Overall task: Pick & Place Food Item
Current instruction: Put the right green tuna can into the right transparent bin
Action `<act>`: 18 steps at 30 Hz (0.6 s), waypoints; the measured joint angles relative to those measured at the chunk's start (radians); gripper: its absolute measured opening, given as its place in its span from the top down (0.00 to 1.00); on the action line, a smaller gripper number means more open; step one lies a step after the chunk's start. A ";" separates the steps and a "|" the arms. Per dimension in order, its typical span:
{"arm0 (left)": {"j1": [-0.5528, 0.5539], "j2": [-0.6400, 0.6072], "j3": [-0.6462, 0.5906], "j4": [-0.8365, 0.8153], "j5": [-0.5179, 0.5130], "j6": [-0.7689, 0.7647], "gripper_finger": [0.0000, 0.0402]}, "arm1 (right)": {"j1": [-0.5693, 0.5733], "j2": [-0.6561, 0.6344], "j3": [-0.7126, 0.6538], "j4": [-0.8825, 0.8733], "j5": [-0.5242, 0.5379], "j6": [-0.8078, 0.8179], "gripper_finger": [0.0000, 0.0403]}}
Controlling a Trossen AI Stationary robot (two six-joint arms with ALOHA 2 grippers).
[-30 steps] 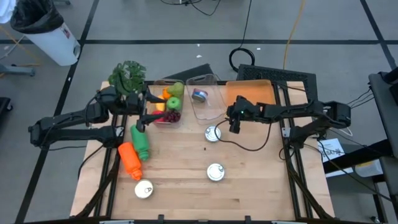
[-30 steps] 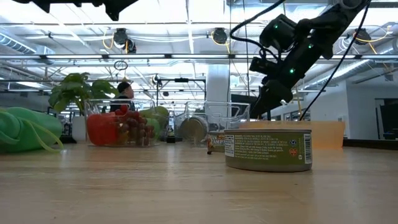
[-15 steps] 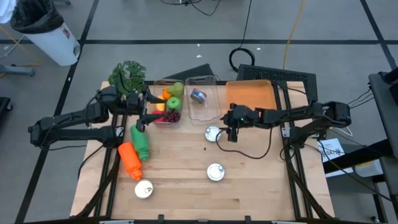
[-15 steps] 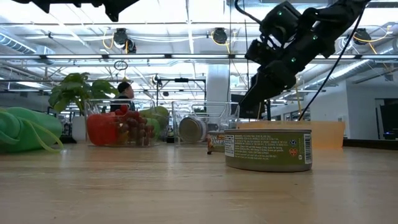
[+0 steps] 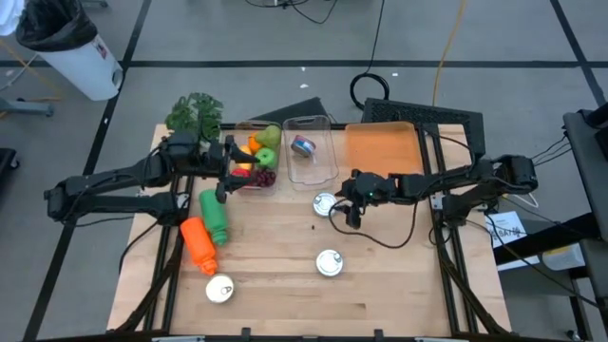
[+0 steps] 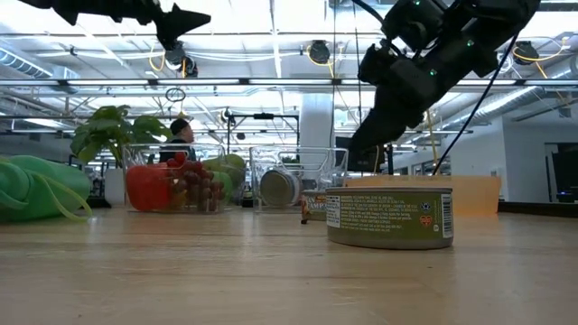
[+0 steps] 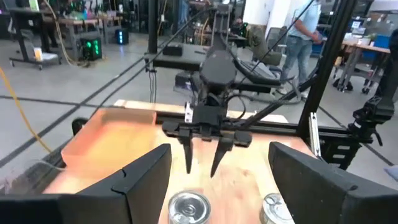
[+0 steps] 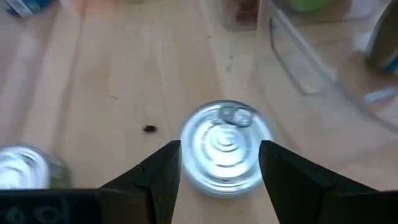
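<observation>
- Three round silver-lidded tin cans stand on the bare wooden table [image 5: 399, 285]: one near the centre [image 5: 325, 203], one at six o'clock from it [image 5: 329, 263], and one well off toward seven o'clock [image 5: 219, 289].
- Over the central can hangs the right gripper [image 5: 348, 211], at the can's three o'clock edge; its dark fingers [image 8: 163, 174] are spread apart with the lid [image 8: 227, 146] showing between them, nothing clamped.
- At twelve o'clock from that can sits a clear plastic bin [image 5: 309, 172] holding a fourth can [image 5: 304, 145] on its side.
- At two o'clock lies a flat orange tray [image 5: 382, 147].
- At ten o'clock a second clear bin [image 5: 256, 180] holds toy fruit; the left gripper [image 5: 224, 178] hovers beside it, fingers apart and empty.
- At eight o'clock lie a green bottle [image 5: 214, 217] and an orange bottle [image 5: 199, 244], side by side.
- A leafy green plant [image 5: 195, 115] sits at the table's far left corner.
</observation>
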 joint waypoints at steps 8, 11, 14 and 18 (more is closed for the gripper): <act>-0.028 0.006 0.000 -0.028 0.000 0.056 0.34 | 0.041 0.000 0.000 0.137 -0.023 0.048 0.50; -0.037 0.005 0.000 -0.053 -0.001 0.087 0.35 | 0.054 0.000 0.000 0.175 -0.008 0.068 0.50; -0.048 0.004 0.000 -0.094 0.000 0.133 0.34 | 0.078 0.000 0.041 0.060 0.122 0.192 0.50; -0.061 -0.018 0.000 -0.116 0.000 0.192 0.33 | 0.120 0.036 0.183 -0.257 0.239 0.335 0.49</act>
